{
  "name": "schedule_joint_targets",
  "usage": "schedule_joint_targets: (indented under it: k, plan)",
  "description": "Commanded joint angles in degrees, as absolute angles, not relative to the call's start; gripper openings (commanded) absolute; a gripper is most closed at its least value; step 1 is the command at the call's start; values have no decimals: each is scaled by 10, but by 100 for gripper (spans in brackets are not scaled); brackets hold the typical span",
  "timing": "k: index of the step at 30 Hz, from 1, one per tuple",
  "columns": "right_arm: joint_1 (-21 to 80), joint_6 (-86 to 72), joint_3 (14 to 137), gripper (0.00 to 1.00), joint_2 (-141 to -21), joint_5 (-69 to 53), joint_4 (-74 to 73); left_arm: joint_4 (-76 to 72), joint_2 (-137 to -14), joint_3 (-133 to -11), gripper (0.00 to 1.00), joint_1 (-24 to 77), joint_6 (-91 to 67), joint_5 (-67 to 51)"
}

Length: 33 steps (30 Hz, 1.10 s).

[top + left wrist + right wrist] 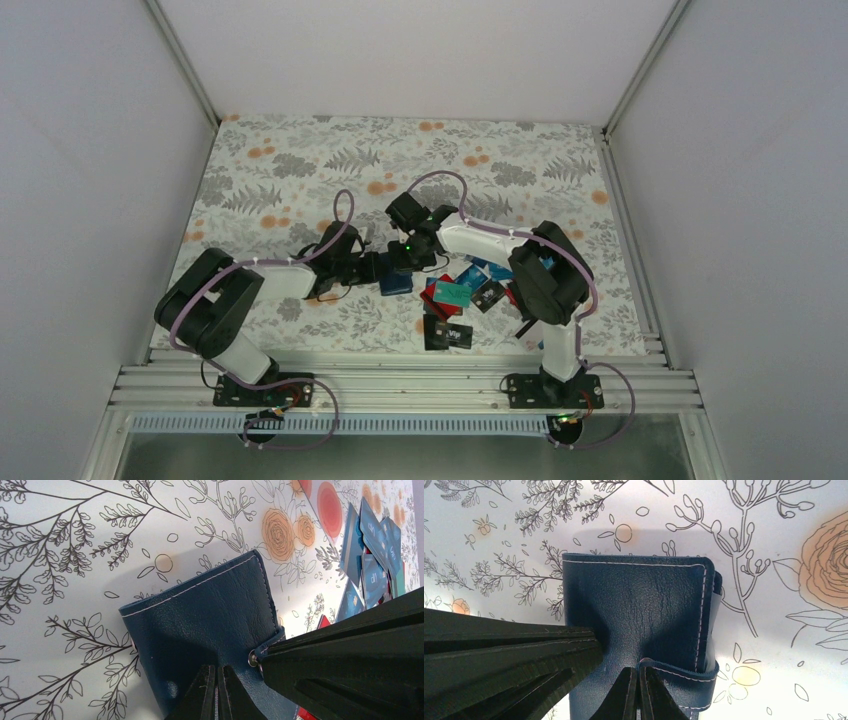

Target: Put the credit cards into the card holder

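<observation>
Your left gripper (216,669) is fully closed, fingertips together and pressed on the near part of the navy grained leather-look folding card holder (210,620); it looks like a hold-down, not a pinch. Your right gripper (639,670) is closed too, tips meeting right where the stitched clasp tab (684,676) begins, so it appears to have the tab nipped, though the contact is partly hidden. The card holder lies flat and folded shut on the floral-print counter (300,170), between the two grippers and touching both. From the right wrist its stitched far edge points away from you and the tab wraps round its right-hand edge. A small metal snap stud (252,658) shows beside the right gripper. The thin glossy plastic credit cards (460,295), in blue, teal, red and black, sit in a loose overlapping pile to the holder's right, near it and closer to your right arm; none is inside yet. Next move likely turns on peeling the tab off the stud while the left keeps the soft cover from lifting or sliding.
</observation>
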<state>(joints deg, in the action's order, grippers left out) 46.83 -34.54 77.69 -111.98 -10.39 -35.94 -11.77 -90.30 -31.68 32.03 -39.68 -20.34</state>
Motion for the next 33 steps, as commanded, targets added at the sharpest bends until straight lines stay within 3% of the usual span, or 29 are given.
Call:
schedule_joint_targets:
  k: [1, 33]
  plan:
    - [465, -359, 772, 4, -1099, -83, -315, -76, -929, -303, 4, 327, -399, -210]
    - [467, -364, 743, 4, -1134, -106, -309, -74, -936, -307, 3, 327, -403, -209]
